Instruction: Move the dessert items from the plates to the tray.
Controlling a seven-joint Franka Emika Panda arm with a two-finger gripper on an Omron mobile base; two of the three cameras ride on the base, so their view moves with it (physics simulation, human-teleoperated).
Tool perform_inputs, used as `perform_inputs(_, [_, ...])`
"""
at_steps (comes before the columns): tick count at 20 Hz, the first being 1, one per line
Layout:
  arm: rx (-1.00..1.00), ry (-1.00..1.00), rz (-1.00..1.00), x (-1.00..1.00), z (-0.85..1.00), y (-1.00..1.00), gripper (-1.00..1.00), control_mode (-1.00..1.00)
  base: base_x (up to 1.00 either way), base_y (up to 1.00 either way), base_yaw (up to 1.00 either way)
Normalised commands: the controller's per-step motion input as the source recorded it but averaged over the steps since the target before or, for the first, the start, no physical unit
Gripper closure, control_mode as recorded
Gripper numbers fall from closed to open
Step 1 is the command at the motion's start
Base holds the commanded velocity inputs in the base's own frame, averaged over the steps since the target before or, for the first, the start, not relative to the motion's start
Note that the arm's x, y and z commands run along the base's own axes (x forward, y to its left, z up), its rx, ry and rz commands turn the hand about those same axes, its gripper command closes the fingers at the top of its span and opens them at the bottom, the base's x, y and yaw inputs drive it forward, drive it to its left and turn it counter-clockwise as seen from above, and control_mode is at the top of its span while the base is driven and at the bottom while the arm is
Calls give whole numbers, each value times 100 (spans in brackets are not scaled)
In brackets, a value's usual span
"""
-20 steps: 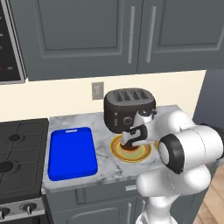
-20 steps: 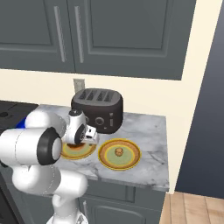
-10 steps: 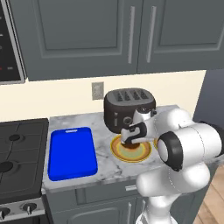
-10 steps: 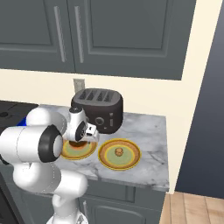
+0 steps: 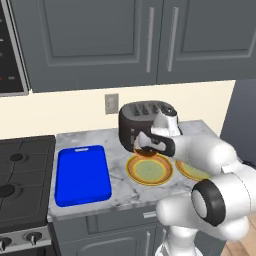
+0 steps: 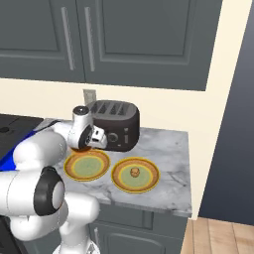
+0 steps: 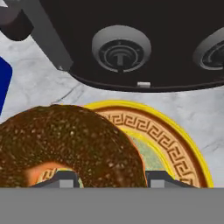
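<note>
Grey kitchen cabinets, marble surface with a black stovetop at one end. End effector hangs above the surface just in front of the dark toaster, clamped on the chocolate donut; in the hand view the fingertips sit either side of the ring's near part. Donut is lifted clear, directly over the near-empty plate right below the end effector, its greek-key rim showing past the donut. Second plate lies beside the first, off to the end effector's right, with the small pastry lump in its centre. Blue tray flat on the surface well to the end effector's left, between plate and stovetop, nothing on it. Toaster knobs straight ahead of the end effector.
</note>
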Motion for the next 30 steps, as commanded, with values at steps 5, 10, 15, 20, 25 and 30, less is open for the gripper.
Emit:
perform_inputs(5, [0,-2,0,0,20,99,100,-100,0,0,0])
perform_inputs(10, [0,-2,0,0,-1,100,100,-100,0,0,0])
perform_inputs(15, [8,0,0,0,-4,100,100,-100,0,0,0])
perform_inputs(20, [3,0,0,0,-1,100,100,-100,0,0,0])
perform_inputs(25, [-5,0,0,0,-44,62,100,-100,0,0,0])
perform_inputs(30, [-1,0,0,0,-2,0,-100,-100,0,0,0])
